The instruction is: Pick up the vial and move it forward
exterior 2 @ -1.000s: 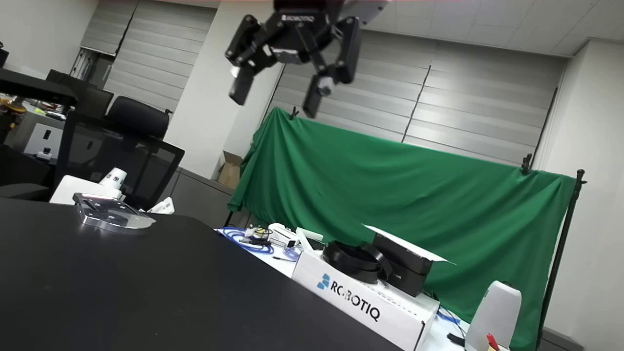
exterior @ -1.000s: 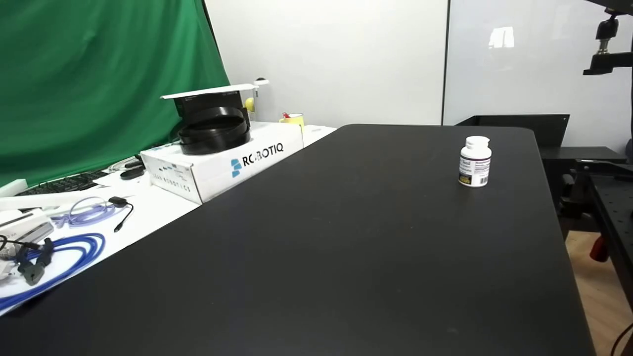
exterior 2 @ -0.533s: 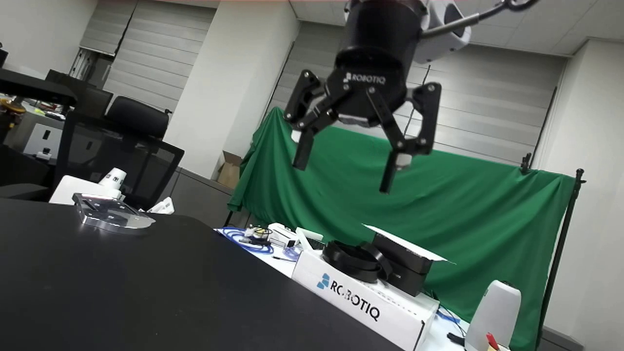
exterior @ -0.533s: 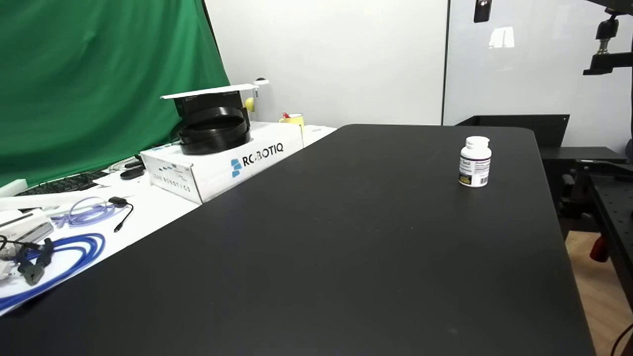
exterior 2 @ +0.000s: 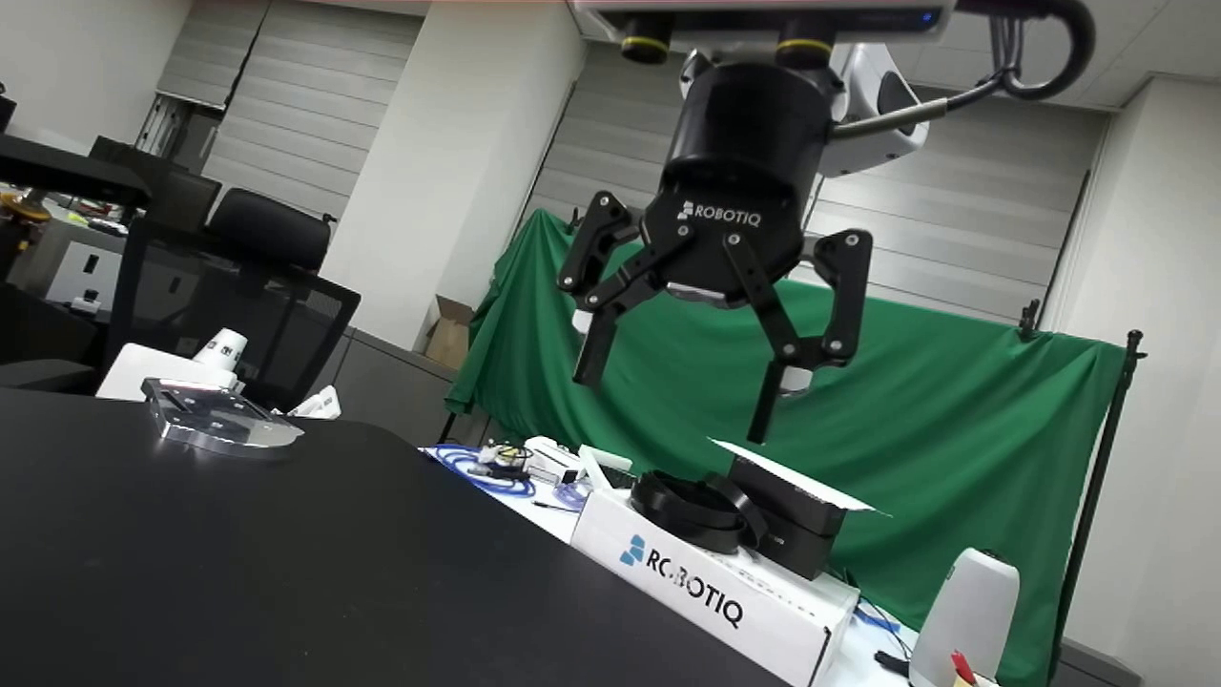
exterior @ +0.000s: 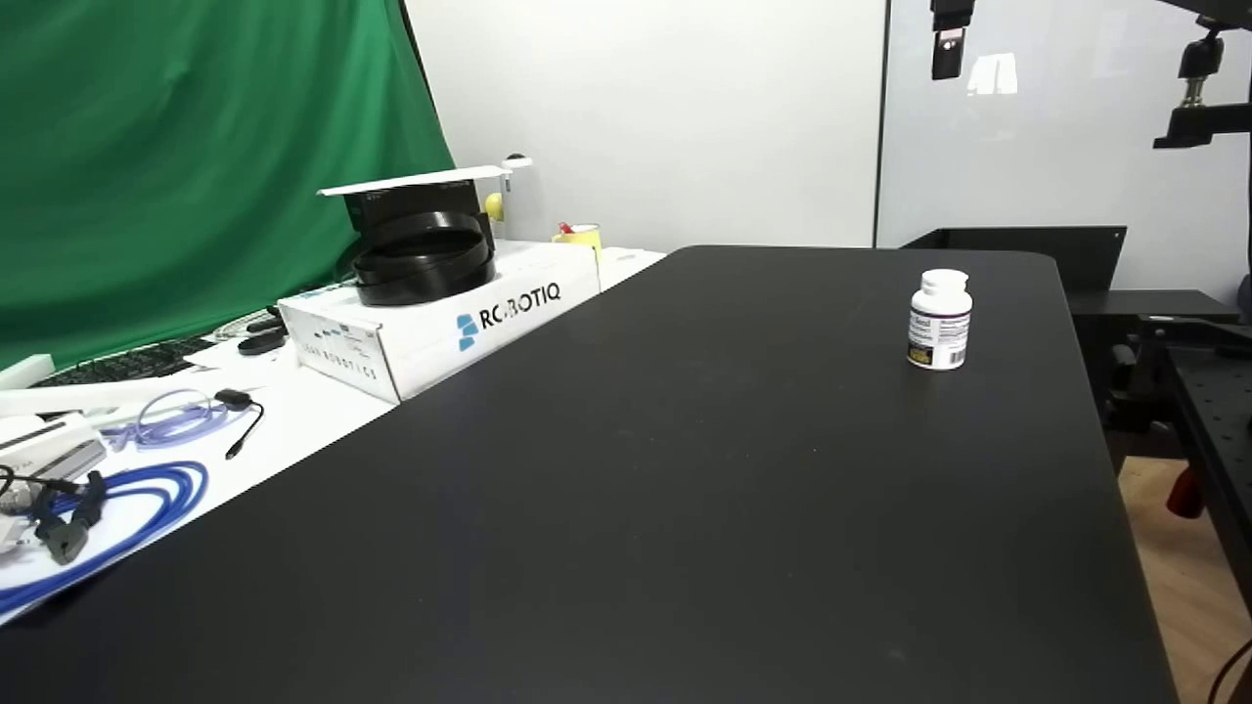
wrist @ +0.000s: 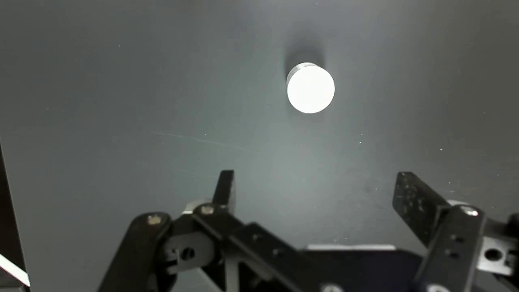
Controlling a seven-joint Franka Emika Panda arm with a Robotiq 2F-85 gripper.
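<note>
In an exterior view the vial [exterior: 939, 323] stands upright, untouched, on the far right of the worktop [exterior: 685, 489]. The gripper [exterior 2: 674, 405] hangs well above, spread wide, holding nothing. I take this for the approach; next it should line up and lower around the vial.

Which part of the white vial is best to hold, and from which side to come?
Probably the round body of the vial, below its narrower cap, coming straight down from above and closing on opposite sides. The vial stands upright on the black table, and the open gripper points downward.
</note>
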